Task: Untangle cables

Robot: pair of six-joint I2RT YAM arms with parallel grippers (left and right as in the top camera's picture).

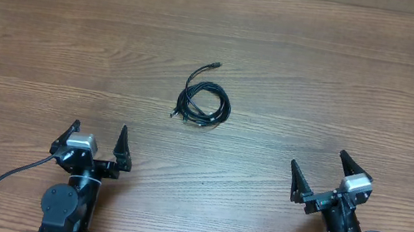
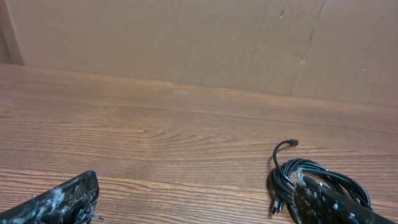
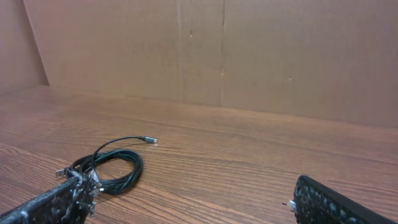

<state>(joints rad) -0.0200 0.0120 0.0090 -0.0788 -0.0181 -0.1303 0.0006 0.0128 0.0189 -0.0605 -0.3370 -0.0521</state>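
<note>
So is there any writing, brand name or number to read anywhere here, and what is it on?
None: no words, labels, brands or numbers can be read in any view.
Nothing is printed on the cables, the table, the cardboard wall, the left gripper or the right gripper.

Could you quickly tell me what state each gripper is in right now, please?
Left gripper: open, holding nothing, clear of the cables.
Right gripper: open, holding nothing, also clear of them.
</note>
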